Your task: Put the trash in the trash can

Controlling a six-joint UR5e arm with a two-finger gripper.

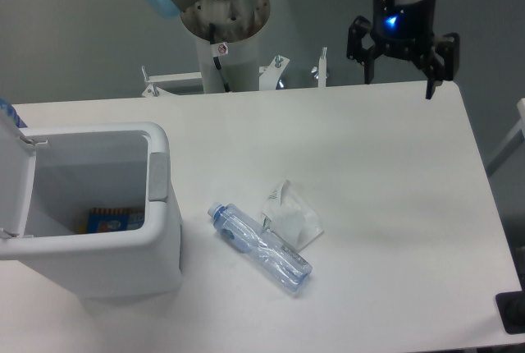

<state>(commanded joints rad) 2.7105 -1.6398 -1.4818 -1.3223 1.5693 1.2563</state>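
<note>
A slim clear bluish bottle (261, 248) with a blue cap lies on its side on the white table, cap toward the upper left. Touching its upper right side is a small whitish see-through plastic bag (290, 215). The trash can (160, 205), a large white bin with a thick rim, stands at the left with its lid swung open to the left. My gripper (399, 80) hangs above the table's far right edge, well away from the trash. Its black fingers (430, 86) are spread wide with nothing between them.
Inside the bin lies a flat blue and orange package (114, 220). The arm's base column (223, 33) stands behind the table's far edge. A black object (513, 312) sits at the table's near right corner.
</note>
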